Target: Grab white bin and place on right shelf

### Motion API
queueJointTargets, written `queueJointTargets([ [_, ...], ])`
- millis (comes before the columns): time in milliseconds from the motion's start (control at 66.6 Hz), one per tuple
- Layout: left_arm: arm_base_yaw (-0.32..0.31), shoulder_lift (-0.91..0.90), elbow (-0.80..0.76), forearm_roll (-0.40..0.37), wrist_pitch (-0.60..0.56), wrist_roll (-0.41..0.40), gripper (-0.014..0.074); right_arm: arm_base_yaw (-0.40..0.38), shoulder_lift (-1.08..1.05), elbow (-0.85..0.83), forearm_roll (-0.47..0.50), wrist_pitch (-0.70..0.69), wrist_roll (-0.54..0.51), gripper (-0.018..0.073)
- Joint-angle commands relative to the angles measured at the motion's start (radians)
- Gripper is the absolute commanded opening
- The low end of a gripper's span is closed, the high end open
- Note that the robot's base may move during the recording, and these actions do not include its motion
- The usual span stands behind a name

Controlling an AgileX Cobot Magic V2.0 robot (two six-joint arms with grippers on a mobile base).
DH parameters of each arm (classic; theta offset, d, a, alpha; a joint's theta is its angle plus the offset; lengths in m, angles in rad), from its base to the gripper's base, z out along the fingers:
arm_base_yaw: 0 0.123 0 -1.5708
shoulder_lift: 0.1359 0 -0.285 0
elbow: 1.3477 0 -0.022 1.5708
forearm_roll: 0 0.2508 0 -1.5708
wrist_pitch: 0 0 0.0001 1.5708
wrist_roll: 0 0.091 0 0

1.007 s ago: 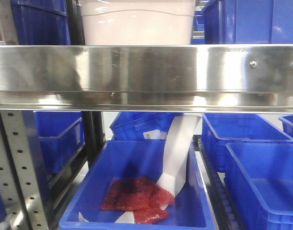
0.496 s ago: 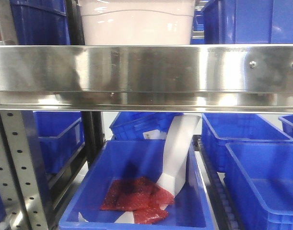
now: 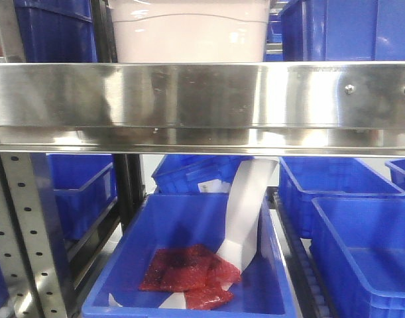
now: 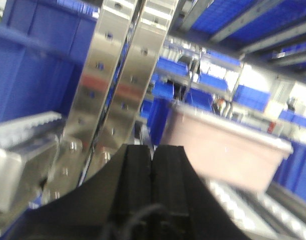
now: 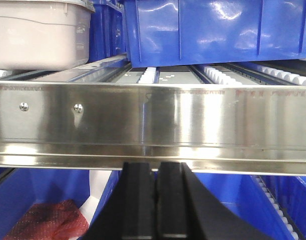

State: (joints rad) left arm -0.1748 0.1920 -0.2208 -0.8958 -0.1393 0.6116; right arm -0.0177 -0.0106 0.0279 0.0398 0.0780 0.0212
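- White bin (image 3: 189, 33) is seated on the right shelf (image 3: 202, 96), behind the brushed front rail, with blue crates (image 3: 341, 30) on both sides.
- From the left wrist view the bin (image 4: 223, 150) is seen on the roller track, right of the perforated uprights (image 4: 117, 85); picture is blurred.
- Left gripper (image 4: 153, 165): jaws pressed together, nothing held, clear of the bin.
- Right gripper (image 5: 157, 185): jaws closed on nothing, positioned just below the rail (image 5: 153, 120).
- Bin corner (image 5: 40, 32) is seen up-left in the right wrist view, apart from that gripper.
- Lower level: open blue crate (image 3: 189, 265) holding red mesh bags (image 3: 189, 275) and a white paper strip (image 3: 245, 212).
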Motion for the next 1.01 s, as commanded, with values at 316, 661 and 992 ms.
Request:
queueJointTargets([
  [316,0.217,-0.12,0.035,0.491,0.342,-0.281,-0.0126,-0.001,-0.018,0.0,-0.014,-0.09,-0.001,0.0034],
  [661,0.104,-0.214,0.21,0.865,0.176,-0.617,-0.0126,-0.001,-0.018,0.0,-0.014,-0.09,-0.001,0.0034],
  [992,0.101,-0.214,0.248,0.947,0.118,-0.63,-0.0126,-0.001,-0.018,0.0,-0.014,-0.089,-0.001,0.0034],
])
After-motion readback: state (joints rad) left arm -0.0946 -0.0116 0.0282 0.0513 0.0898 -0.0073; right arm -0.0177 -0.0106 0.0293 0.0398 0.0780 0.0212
